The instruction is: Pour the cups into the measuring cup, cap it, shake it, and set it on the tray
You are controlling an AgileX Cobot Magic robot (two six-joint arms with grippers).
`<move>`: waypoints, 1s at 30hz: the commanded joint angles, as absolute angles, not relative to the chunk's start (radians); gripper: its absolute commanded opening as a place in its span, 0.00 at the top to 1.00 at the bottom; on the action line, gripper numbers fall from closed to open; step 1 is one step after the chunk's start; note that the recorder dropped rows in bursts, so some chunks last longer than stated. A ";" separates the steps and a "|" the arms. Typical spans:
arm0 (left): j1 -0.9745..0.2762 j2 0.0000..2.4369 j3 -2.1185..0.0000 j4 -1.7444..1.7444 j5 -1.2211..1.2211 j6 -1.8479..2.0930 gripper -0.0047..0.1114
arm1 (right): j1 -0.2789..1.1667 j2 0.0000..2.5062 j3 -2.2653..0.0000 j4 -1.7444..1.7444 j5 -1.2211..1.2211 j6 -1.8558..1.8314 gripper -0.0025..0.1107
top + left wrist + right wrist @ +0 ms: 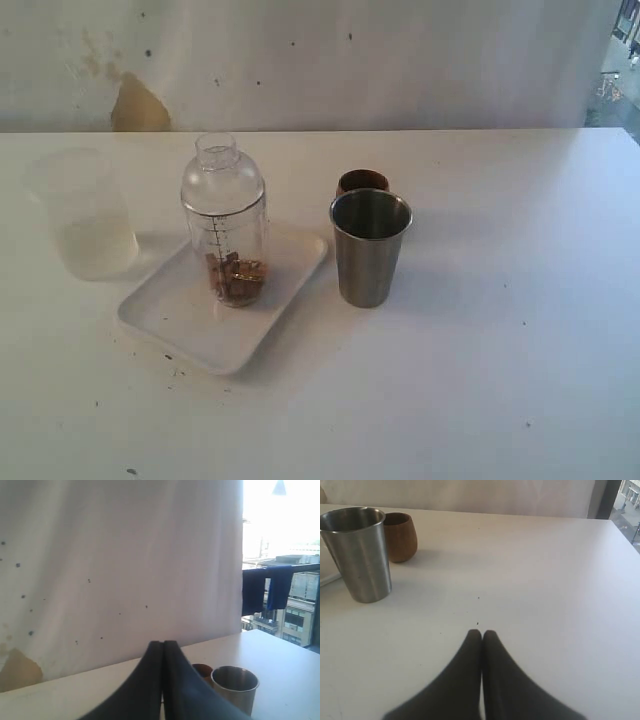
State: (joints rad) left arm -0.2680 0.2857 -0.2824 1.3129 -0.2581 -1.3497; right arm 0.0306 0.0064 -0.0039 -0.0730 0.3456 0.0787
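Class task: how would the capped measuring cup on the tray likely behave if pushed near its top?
The measuring cup is tall and narrow, so it would probably tip rather than slide. The brown pieces at its bottom likely steady it slightly. Its smooth clear wall may be slippery.

White table [500, 350], matte, with scattered dark specks, shown in the exterior view. Four things rest directly on it. A flat white tray [165, 312] with rounded corners lies at an angle left of centre. A frosted plastic cup [88, 215] stands upright just beside the tray's far left corner. A steel tumbler [369, 250] stands upright just right of the tray. A brown wooden cup [362, 181] stands directly behind the tumbler, partly hidden by its rim.
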 commanded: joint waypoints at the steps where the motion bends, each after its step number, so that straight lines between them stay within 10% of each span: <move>1: -0.269 0.280 -0.277 1.313 -0.312 -1.356 0.96 | 0.030 0.000 0.000 -0.079 0.343 0.084 0.98; 17: -0.271 0.280 -0.275 1.194 -0.321 -1.356 0.96 | 0.030 0.000 0.000 -0.079 0.343 0.084 0.98; 30: -0.215 0.264 -0.275 -0.270 -0.321 -1.354 0.96 | 0.030 0.000 0.000 -0.079 0.343 0.084 0.98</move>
State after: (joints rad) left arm -0.2356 0.2819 -0.2754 -0.1000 -0.3181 -1.3537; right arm 0.0306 0.0064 -0.0039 -0.0730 0.3456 0.0787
